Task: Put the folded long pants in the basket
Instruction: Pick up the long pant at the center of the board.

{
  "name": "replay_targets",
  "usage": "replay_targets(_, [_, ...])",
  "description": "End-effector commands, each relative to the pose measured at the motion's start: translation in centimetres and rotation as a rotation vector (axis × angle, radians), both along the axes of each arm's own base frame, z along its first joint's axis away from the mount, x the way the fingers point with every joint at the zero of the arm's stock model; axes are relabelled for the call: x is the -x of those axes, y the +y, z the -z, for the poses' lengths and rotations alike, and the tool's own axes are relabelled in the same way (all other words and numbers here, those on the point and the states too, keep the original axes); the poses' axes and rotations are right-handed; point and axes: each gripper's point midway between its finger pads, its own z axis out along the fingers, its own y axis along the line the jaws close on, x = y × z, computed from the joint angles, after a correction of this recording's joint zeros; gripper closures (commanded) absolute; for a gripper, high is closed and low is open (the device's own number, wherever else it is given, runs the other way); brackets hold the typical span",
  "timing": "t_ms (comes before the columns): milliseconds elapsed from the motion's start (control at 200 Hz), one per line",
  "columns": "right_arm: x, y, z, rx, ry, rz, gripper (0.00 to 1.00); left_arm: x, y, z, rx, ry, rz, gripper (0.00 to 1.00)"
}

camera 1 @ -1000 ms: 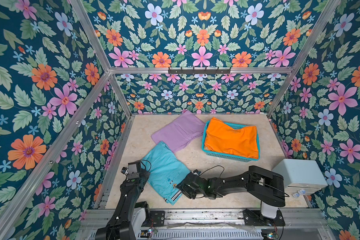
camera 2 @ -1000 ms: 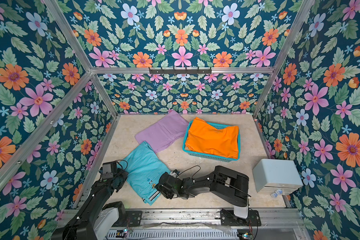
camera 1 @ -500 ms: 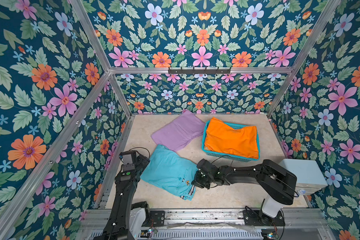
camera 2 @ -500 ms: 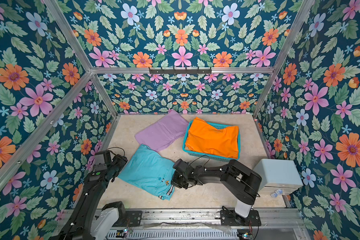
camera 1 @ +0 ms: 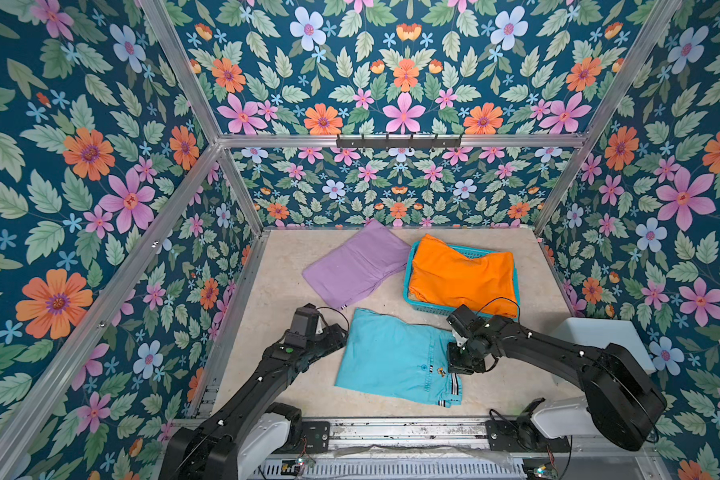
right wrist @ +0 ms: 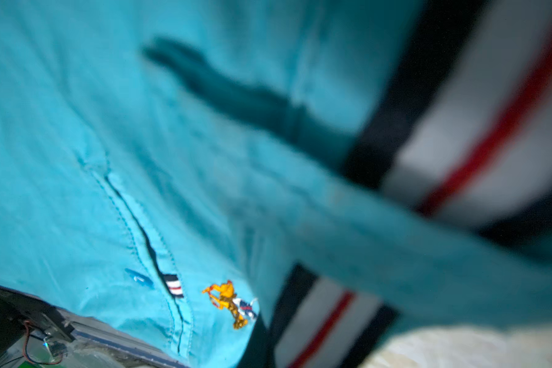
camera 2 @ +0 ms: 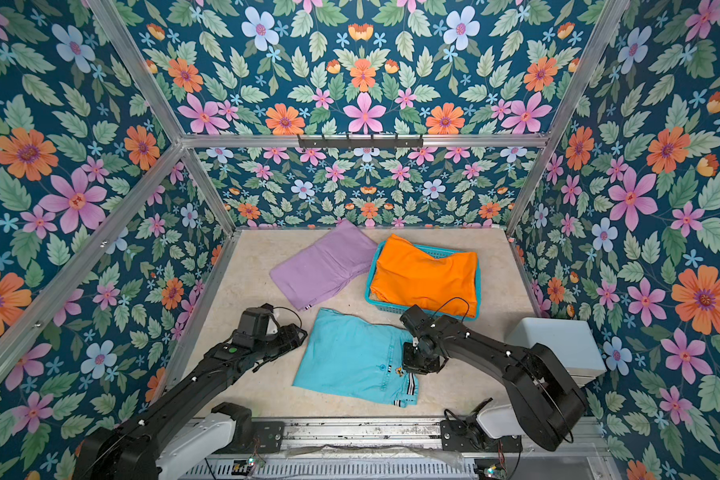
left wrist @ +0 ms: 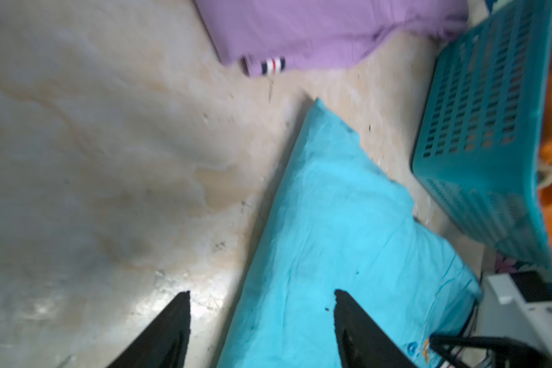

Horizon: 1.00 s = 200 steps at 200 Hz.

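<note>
Between the two claws: turquoise pants (camera 1: 391, 357), folded and lying flat on the table (camera 1: 283, 266), outside the basket.
Left claw (left wrist: 262, 294): fingers spread apart with nothing between them. In its wrist view one fingertip hangs over the near edge of the turquoise pants and the other over bare table.
Right claw (camera 1: 463, 368): pointing down onto the striped-waistband end of the turquoise pants, on the side opposite the left claw. Cloth fills its wrist view and hides the jaws, so I cannot tell whether they are together or clamped on the fabric.
Emblem (right wrist: 230, 302): small, gold, stitched on the turquoise cloth just beside the right claw, next to a pocket slit.
Basket (camera 1: 408, 270): teal with mesh walls, just beyond the right claw.
Orange pants (camera 1: 462, 274): inside the basket, on top, rising above its rim.
Lilac pants (camera 1: 356, 266): on the table beyond the left claw, one corner reaching the side of the basket.
Pale box (camera 1: 595, 336): on the outer side of the right claw's arm, well apart from the turquoise pants.
</note>
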Motion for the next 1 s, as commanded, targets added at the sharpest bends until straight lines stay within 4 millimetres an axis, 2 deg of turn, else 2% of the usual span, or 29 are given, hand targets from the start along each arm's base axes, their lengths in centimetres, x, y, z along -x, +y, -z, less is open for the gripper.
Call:
replay_targets(0, [1.5, -1.6, 0.2, 0.061, 0.054, -0.047, 1.0, 0.0, 0.1, 0.6, -0.052, -0.038, -0.005, 0.28])
replay_targets(100, [1.5, -1.6, 0.4, 0.064, 0.061, -0.054, 1.0, 1.1, -1.4, 1.6, 0.042, -0.044, 0.045, 0.31])
replay_targets(185, [1.5, -1.5, 0.4, 0.058, 0.057, -0.055, 1.0, 1.9, -1.9, 2.8, 0.06, -0.034, 0.061, 0.35])
replay_targets(335, [1.5, -1.4, 0.4, 0.054, 0.055, -0.053, 1.0, 2.0, -3.1, 3.5, 0.091, -0.039, 0.109, 0.37])
replay_targets(560, [1.5, -1.0, 0.3, 0.027, 0.06, -0.045, 1.0, 2.0, -2.8, 5.4, 0.04, -0.013, 0.127, 0.58])
replay_targets(645, [1.5, -0.9, 0.3, 0.023, 0.059, -0.04, 1.0, 1.9, -2.7, 5.4, 0.033, -0.023, 0.13, 0.69])
replay_targets(790, [1.4, -0.8, 0.3, 0.013, 0.05, -0.033, 1.0, 1.8, -4.3, 4.1, 0.13, -0.054, 0.167, 0.76])
replay_targets(895, [1.1, -0.8, 0.2, 0.015, 0.043, -0.028, 1.0, 1.8, -4.7, 3.6, 0.154, -0.069, 0.183, 0.82])
replay_targets(995, [0.9, -0.9, -0.2, 0.017, 0.037, -0.024, 1.0, 1.7, -4.5, 3.3, 0.145, -0.077, 0.173, 0.99])
